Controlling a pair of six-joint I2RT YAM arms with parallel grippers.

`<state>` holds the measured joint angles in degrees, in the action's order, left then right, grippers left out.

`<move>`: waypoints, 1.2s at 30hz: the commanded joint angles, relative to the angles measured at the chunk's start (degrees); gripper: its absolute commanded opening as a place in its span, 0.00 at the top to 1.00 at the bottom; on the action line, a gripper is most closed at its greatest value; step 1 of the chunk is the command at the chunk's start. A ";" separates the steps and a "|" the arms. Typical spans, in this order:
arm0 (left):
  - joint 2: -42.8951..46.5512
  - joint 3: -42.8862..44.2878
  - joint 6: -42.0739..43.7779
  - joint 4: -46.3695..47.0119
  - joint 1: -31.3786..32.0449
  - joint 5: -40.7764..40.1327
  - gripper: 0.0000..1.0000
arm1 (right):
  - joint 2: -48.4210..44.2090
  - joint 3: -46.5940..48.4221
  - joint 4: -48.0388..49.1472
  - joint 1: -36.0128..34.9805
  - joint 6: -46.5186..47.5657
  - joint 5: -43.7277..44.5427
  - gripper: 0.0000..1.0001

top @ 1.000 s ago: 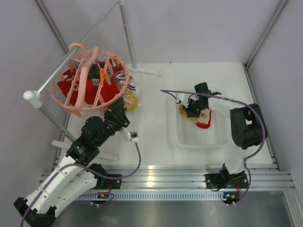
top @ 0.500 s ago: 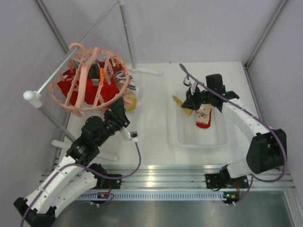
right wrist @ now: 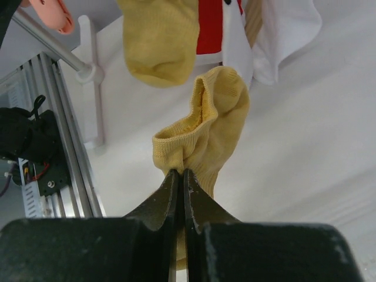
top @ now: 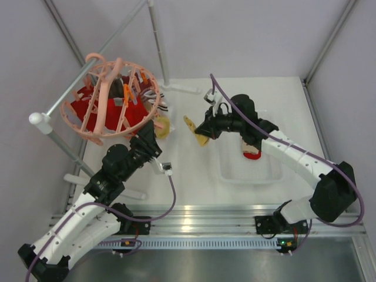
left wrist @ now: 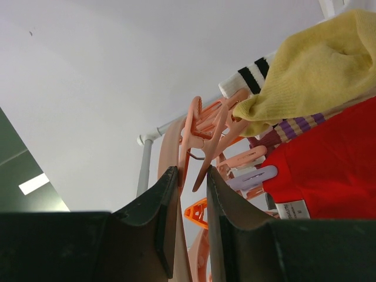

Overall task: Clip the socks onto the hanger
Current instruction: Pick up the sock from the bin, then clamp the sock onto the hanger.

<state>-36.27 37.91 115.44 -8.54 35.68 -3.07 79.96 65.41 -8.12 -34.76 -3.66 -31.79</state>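
The peach-pink hanger (top: 108, 97) hangs from the grey rail with several socks clipped on: a red one (left wrist: 332, 158), a mustard yellow one (left wrist: 320, 64) and a white one with black stripes (left wrist: 249, 75). My left gripper (left wrist: 192, 173) reaches up under the rim (top: 151, 130) and is shut on the handles of a peach clip (left wrist: 205, 138). My right gripper (right wrist: 180, 171) is shut on the cuff of a second mustard yellow sock (right wrist: 214, 126). It holds this sock (top: 198, 131) in the air between the tray and the hanger. A red-and-beige sock (top: 252, 147) lies in the tray.
A clear plastic tray (top: 232, 173) sits on the white table at the right. The grey rail (top: 88, 67) runs over the hanger, and its upright post (top: 158, 41) stands behind the hanger. A rail foot (right wrist: 94, 73) lies on the table behind the held sock.
My right arm lifted the yellow sock out of the tray and swung it left toward the hanger. The left arm kept still on the clip.
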 commanded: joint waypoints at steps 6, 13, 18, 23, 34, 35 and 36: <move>-1.08 -1.09 4.88 2.65 0.00 0.52 1.00 | 3.70 8.51 4.08 -7.42 -3.55 5.77 1.00; -1.79 -1.35 6.20 3.44 0.00 0.79 1.00 | 6.16 12.46 1.80 -11.29 -2.41 7.79 1.00; -1.79 -1.61 6.12 3.79 0.09 1.31 1.00 | 7.48 13.61 1.35 -12.61 -2.49 8.06 1.00; -1.61 -1.61 5.41 3.88 0.00 1.49 1.00 | 8.63 15.27 1.79 -13.49 -2.49 7.97 1.00; -1.26 -1.96 5.32 3.53 0.09 1.66 1.00 | 9.77 16.86 1.97 -14.19 -2.75 7.62 1.00; -1.17 -1.96 5.32 3.53 0.00 1.84 1.00 | 9.86 17.12 1.79 -14.37 -2.41 7.45 1.00; -1.17 -1.96 5.32 3.53 0.00 1.75 1.00 | 10.12 17.12 1.79 -14.45 -2.58 7.36 1.00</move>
<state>-37.63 36.88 115.44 -5.56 35.66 -3.05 89.43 79.42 -7.73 -47.68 -6.15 -24.05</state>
